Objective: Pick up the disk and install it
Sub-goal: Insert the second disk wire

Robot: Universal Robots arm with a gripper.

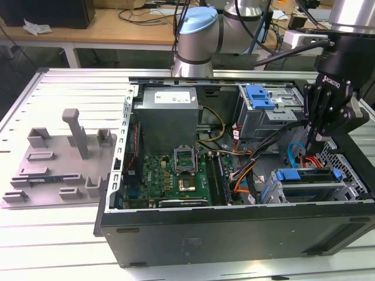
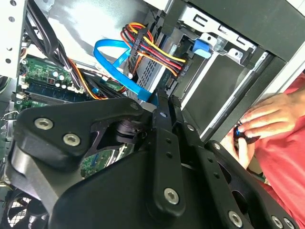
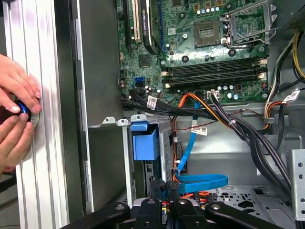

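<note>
The disk [image 1: 309, 185], a silver drive in a blue carrier bracket, sits inside the lower drive cage at the exterior view's right end of the open computer case [image 1: 234, 234]. Its blue bracket end [image 3: 145, 143] faces the case wall in the first wrist view, and a blue tab [image 2: 202, 49] shows on the cage in the second wrist view. My black gripper [image 1: 314, 140] hangs just above that cage with its fingers pressed together and nothing between them. The fingertips [image 3: 167, 187] stand beside a blue flat cable [image 3: 202, 180] and coloured power wires [image 2: 157, 50].
A person's hands [image 3: 16, 119] hold a small blue-and-black object on the aluminium table rail beside the case. The motherboard [image 1: 176, 172], power supply [image 1: 167, 111] and upper drive cage with a blue latch [image 1: 259, 97] lie inside the case. A grey fixture plate [image 1: 58, 164] lies at the exterior view's left.
</note>
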